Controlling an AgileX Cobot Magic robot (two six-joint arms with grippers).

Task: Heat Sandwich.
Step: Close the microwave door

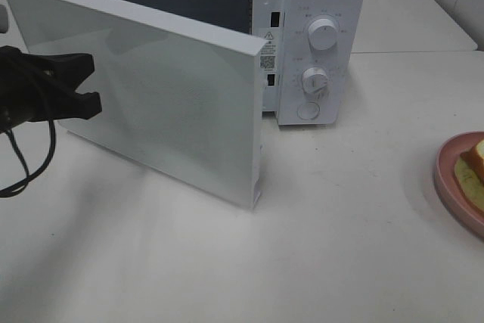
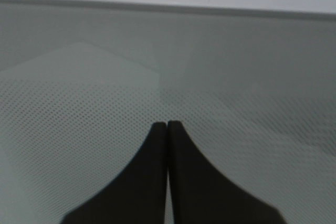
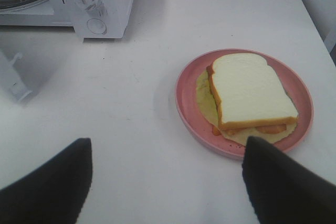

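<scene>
The sandwich [image 3: 253, 91], white bread with a tan crust, lies on a round pink plate [image 3: 184, 94]. In the exterior high view, sandwich [image 1: 473, 163] and plate [image 1: 452, 187] are cut off by the right edge. My right gripper [image 3: 168, 142] hovers open on the near side of the plate with nothing between its fingers; the exterior high view does not show it. My left gripper [image 1: 89, 82] [image 2: 167, 124] is shut, its tips against the outer face of the white microwave's door [image 1: 174, 104], which has swung out to the left.
The white microwave [image 1: 318, 5] stands at the back, its dark cavity [image 1: 204, 7] showing behind the door. Two knobs [image 1: 324, 34] [image 1: 314, 79] and a round button [image 1: 308, 110] sit on its right panel. The door's free edge [image 1: 255, 187] juts out over the white table [image 1: 348, 247].
</scene>
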